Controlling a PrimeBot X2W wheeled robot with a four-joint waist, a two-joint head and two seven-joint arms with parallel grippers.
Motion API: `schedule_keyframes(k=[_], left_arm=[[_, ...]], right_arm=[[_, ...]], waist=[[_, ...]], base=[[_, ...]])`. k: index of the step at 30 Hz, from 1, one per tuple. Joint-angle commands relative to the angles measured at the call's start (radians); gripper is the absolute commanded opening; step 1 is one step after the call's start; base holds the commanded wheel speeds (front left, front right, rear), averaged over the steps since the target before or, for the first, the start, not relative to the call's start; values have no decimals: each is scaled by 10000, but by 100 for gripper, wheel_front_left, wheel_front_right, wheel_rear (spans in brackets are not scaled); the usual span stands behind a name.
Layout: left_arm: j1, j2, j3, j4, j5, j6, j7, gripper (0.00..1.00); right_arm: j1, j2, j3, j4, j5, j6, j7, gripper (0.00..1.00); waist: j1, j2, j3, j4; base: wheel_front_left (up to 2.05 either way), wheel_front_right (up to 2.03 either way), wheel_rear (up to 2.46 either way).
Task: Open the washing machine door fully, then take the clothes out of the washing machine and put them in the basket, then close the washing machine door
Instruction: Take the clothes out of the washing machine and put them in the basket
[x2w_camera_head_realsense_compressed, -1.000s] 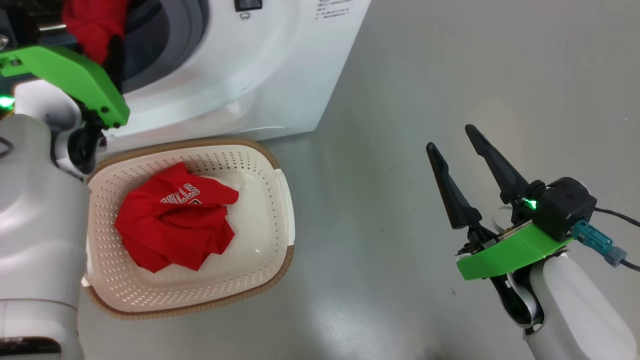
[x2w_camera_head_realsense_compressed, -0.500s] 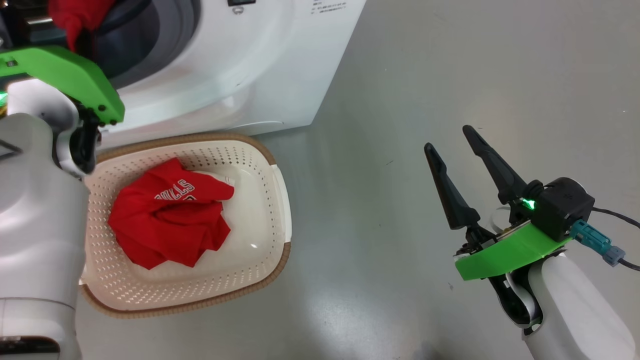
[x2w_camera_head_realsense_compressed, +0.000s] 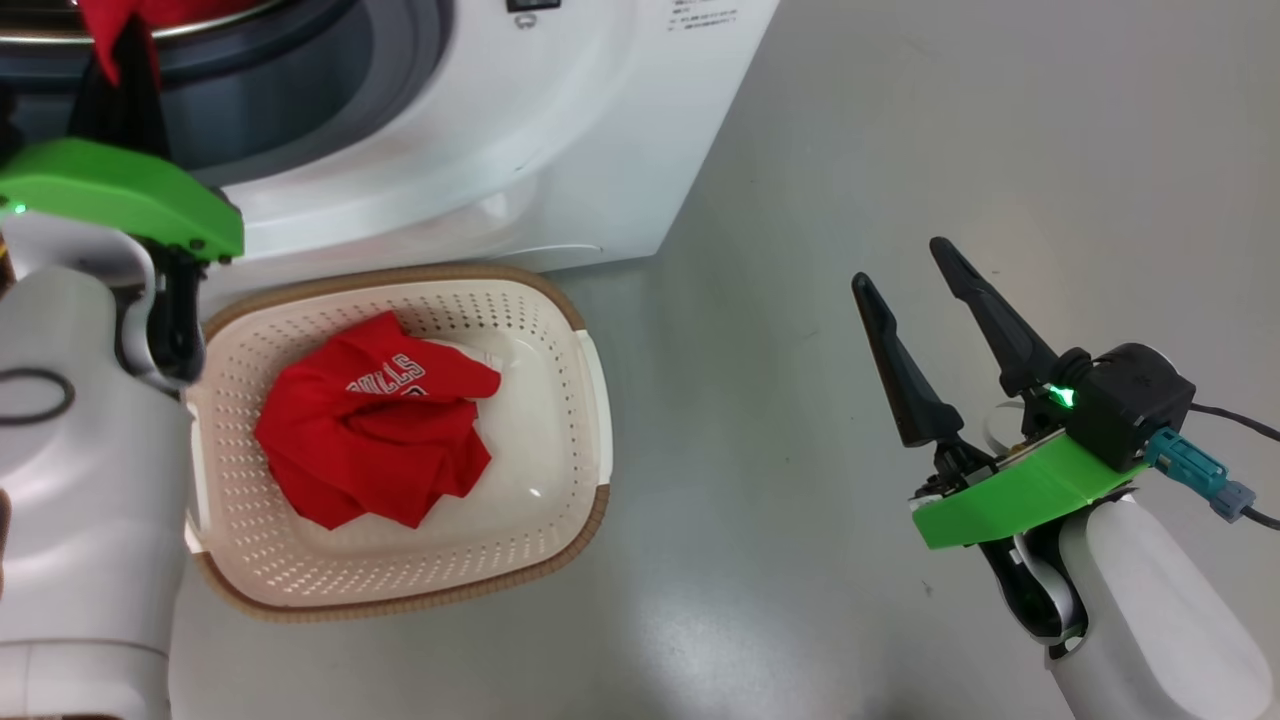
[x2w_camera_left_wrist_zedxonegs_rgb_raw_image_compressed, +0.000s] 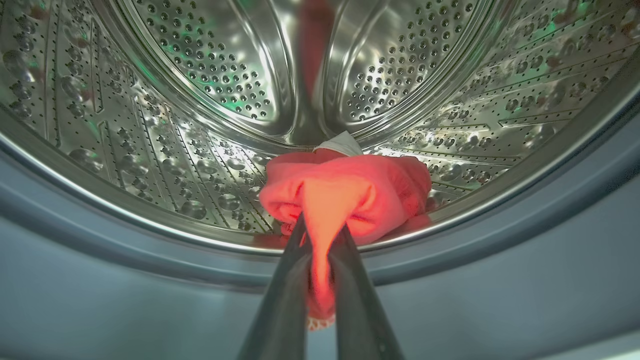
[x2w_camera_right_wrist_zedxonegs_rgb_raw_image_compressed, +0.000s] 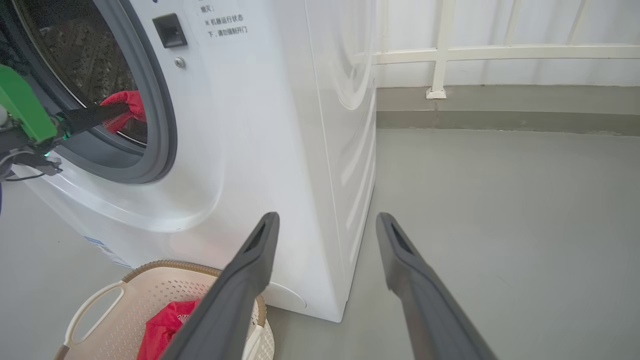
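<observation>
The left gripper (x2w_camera_left_wrist_zedxonegs_rgb_raw_image_compressed: 322, 225) is pinching a fold of a red garment (x2w_camera_left_wrist_zedxonegs_rgb_raw_image_compressed: 385, 187) between its nearly closed fingers (x2w_camera_left_wrist_zedxonegs_rgb_raw_image_compressed: 280, 300). The rest of the cloth is bunching at the lip of the steel drum (x2w_camera_left_wrist_zedxonegs_rgb_raw_image_compressed: 200, 65), just above the grey ring (x2w_camera_left_wrist_zedxonegs_rgb_raw_image_compressed: 125, 285) of the machine (x2w_camera_head_realsense_compressed: 560, 130). The hold is taking in only a thin tongue of fabric, so the fold could be slipping free once the arm starts drawing back. The trailing bulk could also be dragging over the drum's edge and the rubber ring and catching there. A drop short of the basket (x2w_camera_head_realsense_compressed: 575, 320) would be landing the cloth on the floor (x2w_camera_head_realsense_compressed: 900, 120), since the basket is sitting low against the machine's front, below the opening. The other garment (x2w_camera_head_realsense_compressed: 370, 450) is already lying crumpled in the basket, white lettering showing. The right gripper (x2w_camera_head_realsense_compressed: 900, 265) is hovering well apart over bare floor, fingers spread and holding nothing. The fabric is looking soft, limp and matte, folding readily. The drum is gleaming, polished and perforated, with raised dimples and a smooth curved paddle (x2w_camera_left_wrist_zedxonegs_rgb_raw_image_compressed: 305, 115). The ring is looking dull and rubbery, and the machine's shell is shining glossy white with rounded moulding. The basket is showing as a cream, hole-dotted plastic rounded rectangle with a brown woven-look rim.
</observation>
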Motion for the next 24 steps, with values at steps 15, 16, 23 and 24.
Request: schedule_keyframes(k=[15, 16, 23, 24], left_arm=[[3206, -336, 1219, -4034, 752, -183, -262, 0], [3206, -336, 1219, -4034, 752, -183, -262, 0], [4845, -732, 1491, -5524, 1165, -135, -263, 0], [5054, -783, 1494, -5690, 1202, -130, -263, 0]], right_arm=[[447, -49, -99, -135, 92, 4, -65, 100], [447, -49, -99, -135, 92, 4, -65, 100], [709, 57, -92, -54, 129, 4, -65, 100], [746, 63, -83, -36, 133, 4, -65, 100]], waist=[[0, 0, -1134, 485], [0, 0, -1134, 485], [0, 0, -1805, 626], [0, 0, -1893, 656]], base=[[0, 0, 0], [0, 0, 0], [0, 0, 0], [0, 0, 0]])
